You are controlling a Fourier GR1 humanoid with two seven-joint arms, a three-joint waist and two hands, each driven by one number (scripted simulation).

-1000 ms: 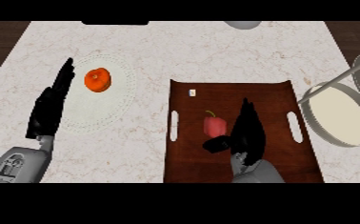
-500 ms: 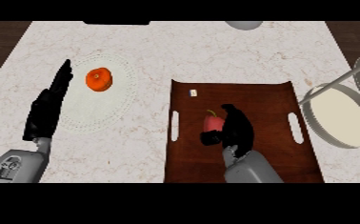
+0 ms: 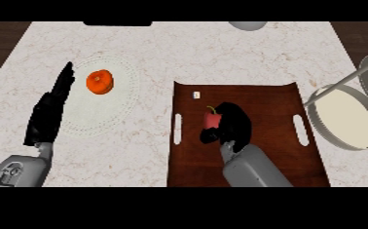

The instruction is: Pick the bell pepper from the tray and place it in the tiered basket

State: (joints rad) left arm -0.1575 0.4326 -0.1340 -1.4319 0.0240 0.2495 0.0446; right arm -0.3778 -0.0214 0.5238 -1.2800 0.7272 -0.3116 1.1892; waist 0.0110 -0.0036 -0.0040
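A small red bell pepper (image 3: 212,120) with a green stem lies on the dark brown tray (image 3: 273,101) in the head view. My right hand (image 3: 233,125) is curled round the pepper's right side, the thumb below it, hiding part of it. The tiered basket (image 3: 343,117), a pale round bowl with a metal frame, stands at the right edge beside the tray. At the left, my left hand (image 3: 50,110) rests open with straight fingers pointing away, next to the white plate.
A white plate (image 3: 108,111) left of the tray carries an orange fruit (image 3: 100,82). A small white item (image 3: 196,95) lies in the tray's far left corner. A grey round object (image 3: 248,25) and a dark strip (image 3: 119,23) sit at the counter's far edge.
My right hand has slid left and forward on the tray and closed its fingers round the bell pepper. The left hand has stayed almost still.
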